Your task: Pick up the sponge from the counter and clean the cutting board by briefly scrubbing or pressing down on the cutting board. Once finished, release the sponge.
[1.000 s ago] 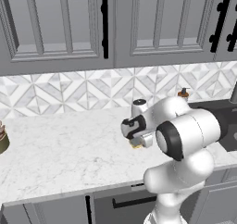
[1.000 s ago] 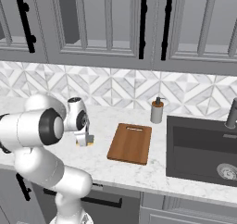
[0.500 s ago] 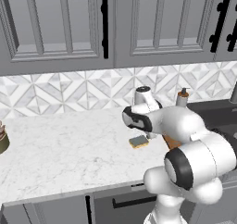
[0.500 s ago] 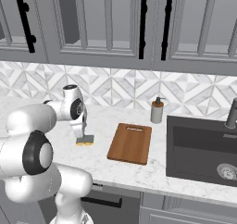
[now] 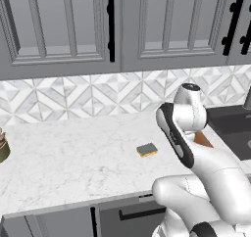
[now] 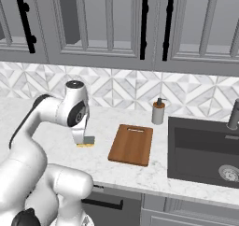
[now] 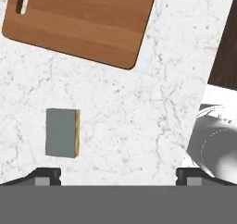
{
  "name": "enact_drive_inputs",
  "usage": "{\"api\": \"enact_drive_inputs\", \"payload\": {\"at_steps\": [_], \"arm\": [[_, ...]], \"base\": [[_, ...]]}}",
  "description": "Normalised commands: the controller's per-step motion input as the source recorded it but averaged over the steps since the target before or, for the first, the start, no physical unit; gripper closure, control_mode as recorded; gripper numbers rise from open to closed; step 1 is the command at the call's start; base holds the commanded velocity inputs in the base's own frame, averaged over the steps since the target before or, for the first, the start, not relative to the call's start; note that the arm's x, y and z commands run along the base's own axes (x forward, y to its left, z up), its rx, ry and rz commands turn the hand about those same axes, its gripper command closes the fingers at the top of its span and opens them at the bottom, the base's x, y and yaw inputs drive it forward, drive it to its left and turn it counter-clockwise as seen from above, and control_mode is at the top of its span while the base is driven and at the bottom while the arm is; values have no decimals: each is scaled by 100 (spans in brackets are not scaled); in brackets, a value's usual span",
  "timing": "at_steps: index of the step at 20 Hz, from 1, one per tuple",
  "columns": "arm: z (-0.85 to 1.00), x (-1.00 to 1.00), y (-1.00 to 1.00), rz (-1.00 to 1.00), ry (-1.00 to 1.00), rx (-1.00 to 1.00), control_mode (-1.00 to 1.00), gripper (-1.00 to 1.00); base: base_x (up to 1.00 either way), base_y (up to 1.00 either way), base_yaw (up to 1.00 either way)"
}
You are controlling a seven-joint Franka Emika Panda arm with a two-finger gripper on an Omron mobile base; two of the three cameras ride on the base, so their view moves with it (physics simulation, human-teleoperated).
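Observation:
The sponge [image 7: 62, 132] lies flat on the white marble counter [image 7: 139, 107], grey-blue top up with a yellow edge showing. In the hand view it sits near the left fingertip [image 7: 46, 174]. My gripper [image 7: 118, 177] hangs above the counter, open wide and holding nothing. The reddish-brown cutting board [image 7: 83, 19] lies beyond the sponge, apart from it. From the base, the sponge [image 5: 146, 149] rests left of my arm. The sponge [image 6: 87, 141] is partly behind my gripper, with the cutting board [image 6: 132, 144] to its right. A sliver of the board [image 5: 202, 139] peeks from behind my arm.
A soap dispenser [image 6: 158, 111] stands behind the board by the backsplash. The dark sink [image 6: 205, 148] with its faucet [image 6: 233, 117] lies right of the board. A brown jar [image 5: 2, 145] stands at the counter's far left. Cabinets hang overhead.
My arm has swung and folded, its upper joints moving toward the sink side. The sponge and the board lie where they were.

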Motion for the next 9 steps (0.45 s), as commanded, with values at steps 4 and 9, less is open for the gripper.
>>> {"api": "enact_drive_inputs", "payload": {"at_steps": [4, 9], "arm": [[100, -82, -17, 11, -2, 42, -100, -100], [100, -86, 0, 25, -19, 44, -100, -100]], "base": [[0, 0, 0], [0, 0, 0]]}}
